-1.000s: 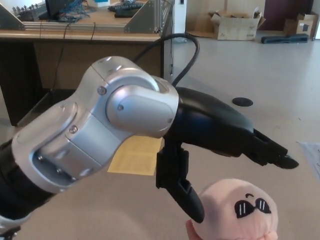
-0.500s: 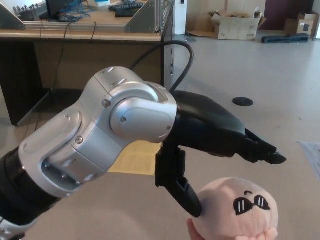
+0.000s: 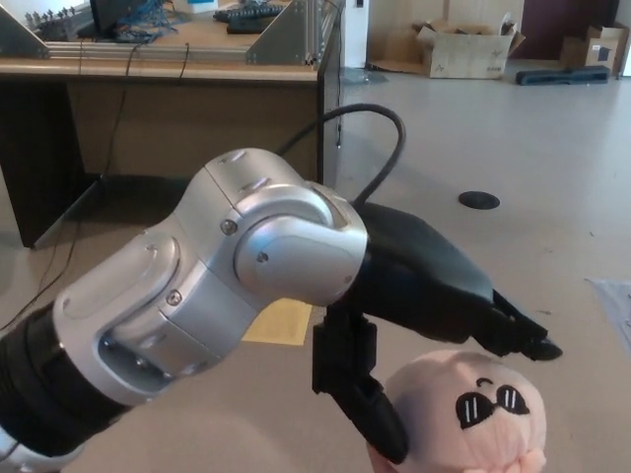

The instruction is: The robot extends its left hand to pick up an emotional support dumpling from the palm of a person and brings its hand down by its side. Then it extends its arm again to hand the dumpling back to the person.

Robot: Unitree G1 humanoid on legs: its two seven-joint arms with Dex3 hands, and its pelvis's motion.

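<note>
The left hand (image 3: 434, 335) hangs spread over the plush dumpling (image 3: 468, 414) (holding nothing); a shallow pinch might squirt it away.

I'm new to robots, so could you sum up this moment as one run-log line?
left robot hand: open, straddling the top of the pink plush dumpling with sunglasses face | dumpling: resting on person's fingers | right hand: unseen

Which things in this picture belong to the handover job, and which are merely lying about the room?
Belonging to the job:
left hand, open over the toy
pink plush dumpling
person's fingers beneath it

Lying about:
wooden workbench
cardboard box
yellow sheet on the floor
round floor cover
</note>
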